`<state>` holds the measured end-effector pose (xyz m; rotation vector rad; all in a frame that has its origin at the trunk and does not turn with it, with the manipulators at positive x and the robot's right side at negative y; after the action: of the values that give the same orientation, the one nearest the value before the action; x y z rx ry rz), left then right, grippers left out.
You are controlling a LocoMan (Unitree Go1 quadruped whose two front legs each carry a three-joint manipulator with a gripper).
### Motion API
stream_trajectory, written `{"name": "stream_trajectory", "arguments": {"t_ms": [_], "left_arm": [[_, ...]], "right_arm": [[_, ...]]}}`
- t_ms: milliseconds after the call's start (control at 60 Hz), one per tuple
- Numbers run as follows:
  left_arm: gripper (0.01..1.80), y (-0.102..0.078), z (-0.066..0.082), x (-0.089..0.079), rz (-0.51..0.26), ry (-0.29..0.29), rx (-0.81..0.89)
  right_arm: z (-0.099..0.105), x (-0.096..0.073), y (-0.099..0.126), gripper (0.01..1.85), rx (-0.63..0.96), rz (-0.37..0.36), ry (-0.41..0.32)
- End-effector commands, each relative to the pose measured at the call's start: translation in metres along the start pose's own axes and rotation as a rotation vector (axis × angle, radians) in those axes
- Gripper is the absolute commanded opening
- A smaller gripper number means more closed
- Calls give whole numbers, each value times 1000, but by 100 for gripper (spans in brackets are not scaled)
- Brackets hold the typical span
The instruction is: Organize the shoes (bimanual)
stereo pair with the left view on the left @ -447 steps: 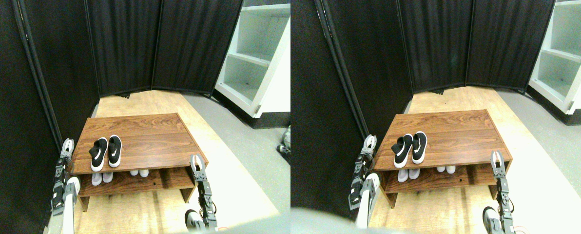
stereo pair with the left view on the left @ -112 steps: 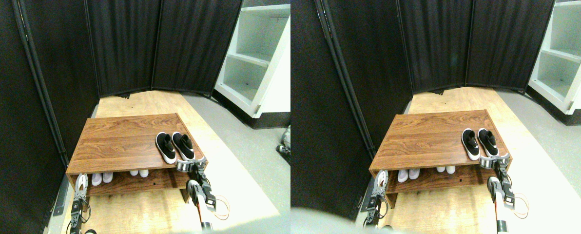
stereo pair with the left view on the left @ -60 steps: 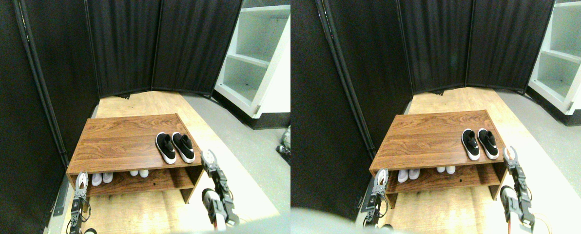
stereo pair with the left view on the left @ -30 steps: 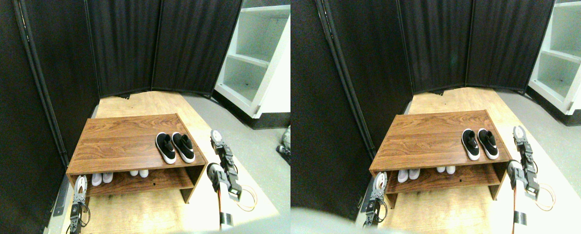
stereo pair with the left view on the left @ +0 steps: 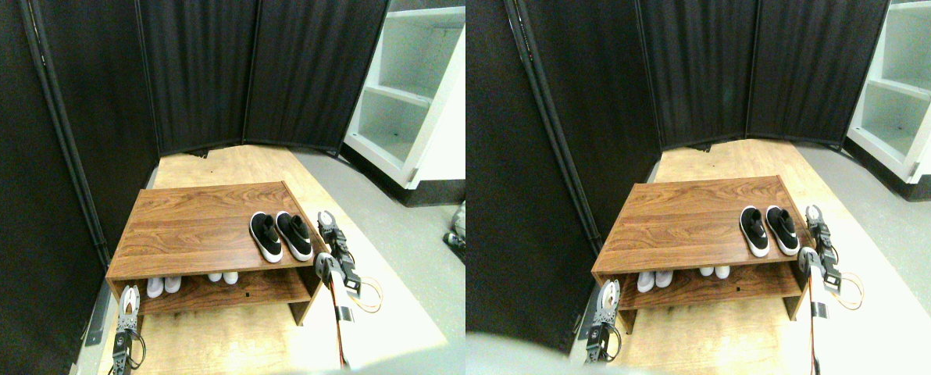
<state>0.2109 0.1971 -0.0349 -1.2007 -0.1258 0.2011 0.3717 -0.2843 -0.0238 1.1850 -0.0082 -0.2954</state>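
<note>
A pair of black shoes (stereo pair with the left view on the left: 280, 236) with white soles stands side by side at the right end of the wooden rack's top board (stereo pair with the left view on the left: 192, 226), toes toward me. Two pale pairs (stereo pair with the left view on the left: 163, 285) (stereo pair with the left view on the left: 222, 276) sit on the lower shelf, with only their toes showing. My right gripper (stereo pair with the left view on the left: 326, 222) is raised just off the rack's right edge, beside the black shoes and apart from them. My left gripper (stereo pair with the left view on the left: 129, 301) is low at the rack's front left corner, holding nothing. No red shoes are in view.
The rack stands on a pale wood floor (stereo pair with the left view on the left: 223, 336) against a black curtain. A white shelving unit (stereo pair with the left view on the left: 407, 101) stands at the back right. Grey floor (stereo pair with the left view on the left: 403, 234) lies to the right. An orange cable (stereo pair with the left view on the left: 368, 295) loops off the right arm.
The black shoes went from the top board's left end to its right end. Over the last second my right gripper rose and swung in beside them. The left gripper has sunk slightly.
</note>
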Motion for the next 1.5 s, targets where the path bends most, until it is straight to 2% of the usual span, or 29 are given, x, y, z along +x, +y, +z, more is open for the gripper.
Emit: {"name": "stream_trajectory", "arguments": {"t_ms": [17,67,117,150,183,250,333,367,433,500,550,667,750,850,950,1000,1050,1150,1233,1300,1350,1433,1500], "left_arm": [[1,-12,0,2,-63,-7,-8],[1,-12,0,2,-67,-1,-12],[1,-12,0,1,-68,3,-18],[1,-12,0,1,-68,6,-16],[1,-12,0,1,-69,3,-15],[1,-12,0,1,-72,1,-13],[1,-11,1,0,-68,-8,-18],[1,-11,1,-1,-71,-13,-19],[1,-9,2,-1,-72,-9,-25],[1,-9,1,-2,-75,-24,-34],[1,-9,2,-2,-80,-23,-34],[1,-9,2,-3,-80,-20,-19],[1,-9,3,-3,-64,-33,-24],[1,-9,3,-2,-65,-27,-26],[1,-9,3,-1,-69,-16,-26],[1,-9,3,-1,-66,-18,-23],[1,-9,3,0,-64,-21,-23],[1,-8,4,1,-69,-13,-26],[1,-7,5,2,-69,-15,-21],[1,-6,5,3,-64,-14,-27],[1,-5,5,4,-66,-10,-27],[1,-5,4,6,-55,-15,-43],[1,-5,3,7,-52,-16,-54]], "right_arm": [[-12,0,1,1,-1,4,20],[-18,-2,0,1,26,-3,35],[-24,-1,-1,1,-67,49,70],[-26,-2,0,1,-68,44,72],[-31,-3,0,1,14,9,87],[-35,-5,2,1,60,-36,86],[-44,-5,1,1,68,-13,113],[-48,-5,1,1,14,-1,134],[-53,-8,2,1,17,-6,136],[-60,-9,2,1,23,10,176],[-64,-11,3,1,43,-13,175],[-68,-15,3,1,39,-11,180],[-72,-17,3,1,101,-46,192],[-74,-20,4,1,72,-34,196],[-75,-22,4,1,66,-57,175],[-73,-21,3,1,76,-47,182],[-70,-20,3,1,9,-18,153],[-63,-19,5,1,-15,22,145],[-53,-21,10,1,-38,64,107],[-38,-29,23,1,-89,116,53],[-30,-34,29,1,-101,173,58],[-18,-46,41,1,-51,198,53],[-9,-55,49,1,-61,255,69]]}}
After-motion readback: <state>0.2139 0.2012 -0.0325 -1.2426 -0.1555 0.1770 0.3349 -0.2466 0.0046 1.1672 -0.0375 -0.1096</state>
